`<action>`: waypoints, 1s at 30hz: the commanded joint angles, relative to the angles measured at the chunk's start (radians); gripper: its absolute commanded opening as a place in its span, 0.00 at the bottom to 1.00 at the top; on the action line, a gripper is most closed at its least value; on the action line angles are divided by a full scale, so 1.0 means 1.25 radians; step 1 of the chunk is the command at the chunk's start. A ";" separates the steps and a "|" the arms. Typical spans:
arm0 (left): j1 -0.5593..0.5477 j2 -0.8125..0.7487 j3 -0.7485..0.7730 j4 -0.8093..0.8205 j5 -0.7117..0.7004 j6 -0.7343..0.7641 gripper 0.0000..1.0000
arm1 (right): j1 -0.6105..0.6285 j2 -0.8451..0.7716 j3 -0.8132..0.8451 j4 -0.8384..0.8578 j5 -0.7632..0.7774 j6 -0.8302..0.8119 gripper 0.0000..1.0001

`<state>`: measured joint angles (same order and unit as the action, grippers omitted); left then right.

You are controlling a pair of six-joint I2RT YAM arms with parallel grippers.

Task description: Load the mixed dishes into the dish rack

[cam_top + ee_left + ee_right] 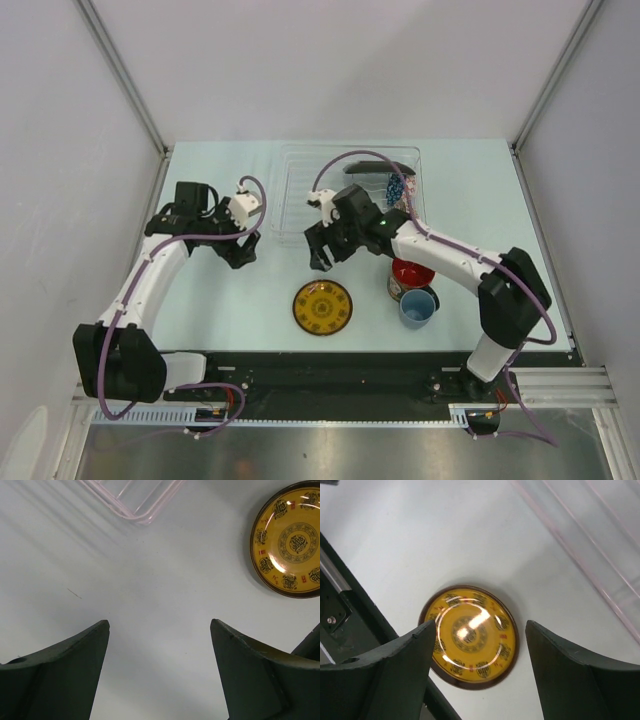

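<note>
The round yellow dark-rimmed plate (pixel 322 307) lies flat on the table near the front. My right gripper (pixel 328 258) hovers open above it, and the plate (pixel 470 635) shows between and below the spread fingers of this gripper (pixel 480 624), untouched. My left gripper (pixel 240 255) is open over bare table left of the dish rack (pixel 300 190); the left wrist view has only table between the tips of the left gripper (pixel 159 622), the plate (pixel 290 542) at upper right. A black square plate (pixel 375 168) and a blue mosaic bowl (pixel 398 190) stand in the rack. A red-inside cup (pixel 411 275) and a light blue cup (pixel 417 307) sit under the right forearm.
The rack's clear corner (pixel 145 502) shows at the top of the left wrist view, and its long side wall (pixel 585 545) runs across the upper right of the right wrist view. A black base rail (pixel 330 365) borders the table's near edge. Grey walls enclose the table.
</note>
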<state>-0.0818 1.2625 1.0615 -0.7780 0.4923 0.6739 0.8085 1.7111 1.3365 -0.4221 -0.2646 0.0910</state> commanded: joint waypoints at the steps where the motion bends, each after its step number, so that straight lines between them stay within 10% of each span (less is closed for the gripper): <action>1: 0.004 -0.007 -0.027 0.009 0.020 0.030 0.87 | -0.032 -0.039 -0.075 -0.008 -0.033 0.047 0.76; 30: -0.330 -0.028 -0.283 0.144 -0.098 0.090 0.87 | -0.088 0.014 -0.289 0.112 -0.228 0.128 0.69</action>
<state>-0.4583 1.2282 0.7368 -0.6518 0.3504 0.8097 0.7025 1.7050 0.9852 -0.3264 -0.4984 0.2363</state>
